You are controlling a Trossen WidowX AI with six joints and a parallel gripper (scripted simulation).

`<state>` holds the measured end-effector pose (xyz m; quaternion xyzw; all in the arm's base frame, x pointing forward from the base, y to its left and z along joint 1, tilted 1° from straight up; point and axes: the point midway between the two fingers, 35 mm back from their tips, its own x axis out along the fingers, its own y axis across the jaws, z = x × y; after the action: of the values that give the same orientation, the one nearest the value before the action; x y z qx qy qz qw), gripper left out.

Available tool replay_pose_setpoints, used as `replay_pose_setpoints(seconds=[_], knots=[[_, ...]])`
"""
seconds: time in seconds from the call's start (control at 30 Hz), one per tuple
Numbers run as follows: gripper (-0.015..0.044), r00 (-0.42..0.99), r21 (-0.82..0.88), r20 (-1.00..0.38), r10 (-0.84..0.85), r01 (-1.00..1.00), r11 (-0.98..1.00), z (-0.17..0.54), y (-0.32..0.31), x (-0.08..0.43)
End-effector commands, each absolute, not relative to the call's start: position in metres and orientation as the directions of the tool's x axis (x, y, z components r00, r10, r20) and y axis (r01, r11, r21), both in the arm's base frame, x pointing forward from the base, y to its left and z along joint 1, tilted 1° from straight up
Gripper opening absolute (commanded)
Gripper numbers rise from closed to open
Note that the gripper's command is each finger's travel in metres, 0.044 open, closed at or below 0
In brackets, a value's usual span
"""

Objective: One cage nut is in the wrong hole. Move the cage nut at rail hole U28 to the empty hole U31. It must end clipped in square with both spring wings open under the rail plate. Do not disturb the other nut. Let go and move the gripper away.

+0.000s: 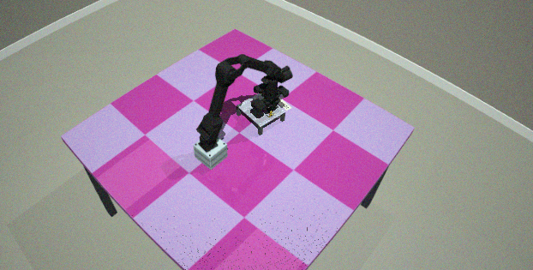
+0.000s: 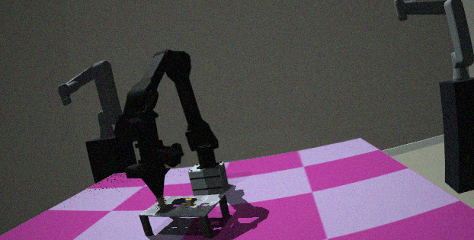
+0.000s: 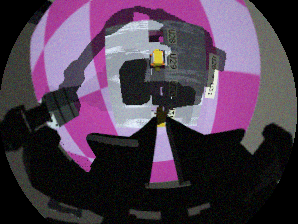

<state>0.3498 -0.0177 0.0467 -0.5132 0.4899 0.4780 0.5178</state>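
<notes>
Bench [image 1: 364, 129] [image 2: 350, 179] [image 3: 237, 100]: chequered; rail plate [image 1: 260, 121] [image 2: 171, 213] [image 3: 115, 47] stands inward from the far corner in the top view.
End effector [image 1: 271, 109] [image 2: 161, 197] [image 3: 161, 119]: pinching the task nut [image 1: 271, 114] [image 2: 161, 203] [image 3: 161, 124], probably to control its seating.
Task nut: at the U31 end; clipping unclear.
Other nut [image 2: 191, 202] [image 3: 158, 58]: by U29, apart, to remain undisturbed.

Top: high, angled down; exterior: low, sideways, nearer; wrist: close, downward; all share rail plate [image 1: 260, 120] [image 2: 171, 211] [image 3: 114, 75].
</notes>
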Motion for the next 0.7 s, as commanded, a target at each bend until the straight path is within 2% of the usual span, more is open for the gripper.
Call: replay_pose_setpoints(seconds=[0.0, 0.67], knots=[[0.0035, 0.069, -0.069, -0.998, -0.011, -0.998, 0.013, 0.0468, -0.0183, 0.3499], [0.0035, 0.096, -0.096, -0.995, -0.012, -0.995, 0.013, 0.0456, -0.0183, 0.3484]])
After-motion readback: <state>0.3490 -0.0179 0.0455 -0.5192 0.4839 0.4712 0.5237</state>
